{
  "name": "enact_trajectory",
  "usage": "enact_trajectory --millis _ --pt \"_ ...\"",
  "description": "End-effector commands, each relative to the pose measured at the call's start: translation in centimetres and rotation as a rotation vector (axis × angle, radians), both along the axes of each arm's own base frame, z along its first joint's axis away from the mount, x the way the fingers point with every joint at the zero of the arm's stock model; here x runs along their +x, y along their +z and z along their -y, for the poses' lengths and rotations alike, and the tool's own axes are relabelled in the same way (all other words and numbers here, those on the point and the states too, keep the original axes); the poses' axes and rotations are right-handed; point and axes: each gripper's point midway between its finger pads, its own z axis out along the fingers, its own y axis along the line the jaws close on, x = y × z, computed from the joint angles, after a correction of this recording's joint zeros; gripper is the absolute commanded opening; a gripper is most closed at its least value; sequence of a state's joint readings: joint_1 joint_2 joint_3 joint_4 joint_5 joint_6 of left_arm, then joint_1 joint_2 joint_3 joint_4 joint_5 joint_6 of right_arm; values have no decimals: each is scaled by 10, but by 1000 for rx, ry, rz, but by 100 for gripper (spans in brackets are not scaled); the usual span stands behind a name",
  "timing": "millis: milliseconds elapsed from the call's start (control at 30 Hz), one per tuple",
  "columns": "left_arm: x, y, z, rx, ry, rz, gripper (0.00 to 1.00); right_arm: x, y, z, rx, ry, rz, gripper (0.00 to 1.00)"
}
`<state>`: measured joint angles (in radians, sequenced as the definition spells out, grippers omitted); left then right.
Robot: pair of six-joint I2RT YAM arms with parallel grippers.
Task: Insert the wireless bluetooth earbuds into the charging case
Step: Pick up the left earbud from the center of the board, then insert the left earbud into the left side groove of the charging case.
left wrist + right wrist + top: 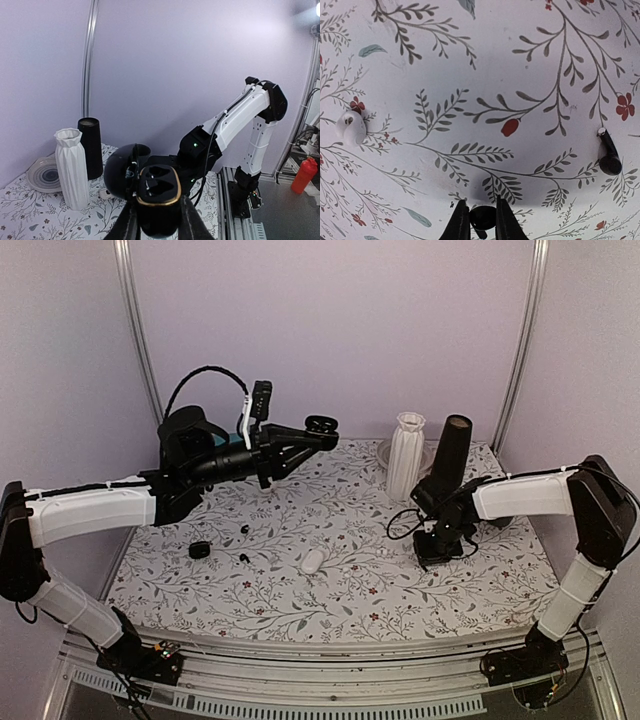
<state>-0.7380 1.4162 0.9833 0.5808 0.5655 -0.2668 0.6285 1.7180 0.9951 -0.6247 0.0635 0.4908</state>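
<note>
1. The table (330, 605), covered by a flowered cloth, has both arms at its near edge. A white vase (407, 455) and a dark tube (452, 455) stand at the back right.
2. The left gripper (159, 220) is clenched on the lower half of the black charging case (159, 190). It holds the case high above the cloth, near the back middle of the table. The lid is swung open to one side and both sockets look empty.
3. The right gripper (478, 220) points straight down, low over the right side of the cloth. Its fingers are pinched on a small black earbud (483, 215). I cannot tell whether the earbud touches the cloth.
4. The coming move turns on where the case lies from the held earbud: up, to the robot's left, and farther back, well apart. The open sockets face back along the left arm rather than toward the right gripper. The earbud will probably have to rise and come in over the rim, or the left arm will have to turn the case to meet it.
5. A black stemmed earbud (609, 159) and a white earbud (351, 127) lie loose on the cloth, apart from the fingers on either side.
</note>
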Motion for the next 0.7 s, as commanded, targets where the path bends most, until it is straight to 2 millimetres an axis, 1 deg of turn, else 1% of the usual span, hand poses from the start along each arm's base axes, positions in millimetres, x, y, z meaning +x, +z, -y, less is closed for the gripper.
enact_trajectory --millis 0,233,400,500,667 --pt "18 -8 -8 2 82 -23 0 19 36 -18 99 -18 113 8" --pt "28 -12 -15 -17 142 -33 0 45 94 -36 218 -28 272 7" --pt "28 -18 -13 -29 129 -34 0 57 148 -52 342 -22 394 7" --pt "28 -24 -9 -29 112 -39 0 57 186 -62 423 -4 477 7" --pt "27 -33 -1 -30 78 -55 0 54 241 -76 538 20 585 7"
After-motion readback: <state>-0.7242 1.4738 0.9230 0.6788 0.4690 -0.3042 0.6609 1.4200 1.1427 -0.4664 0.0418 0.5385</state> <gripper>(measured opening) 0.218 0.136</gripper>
